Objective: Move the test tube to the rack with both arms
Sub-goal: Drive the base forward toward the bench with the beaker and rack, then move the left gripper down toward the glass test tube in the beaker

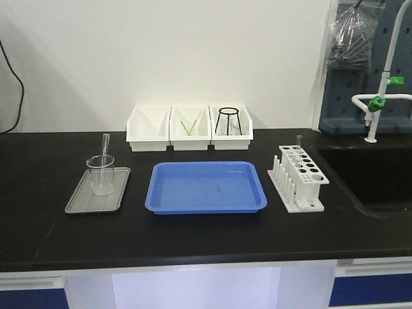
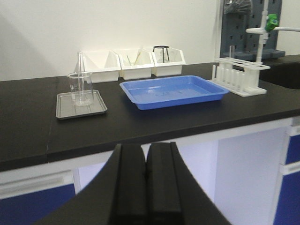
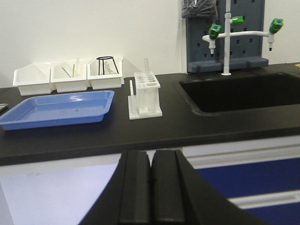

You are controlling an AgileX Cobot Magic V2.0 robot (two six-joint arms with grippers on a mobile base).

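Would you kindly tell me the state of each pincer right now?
Left pincer: closed, holding nothing.
Right pincer: closed, holding nothing.

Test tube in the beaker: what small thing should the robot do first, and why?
Probably open the left gripper and advance it toward the test tube: its jaws are shut, back from the counter, and the tube leans in the beaker on the left, far from the rack.

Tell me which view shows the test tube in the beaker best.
Left wrist view: the test tube leans in the beaker, largest and seen side-on. The front view shows it smaller, from above. The right wrist view misses it entirely.
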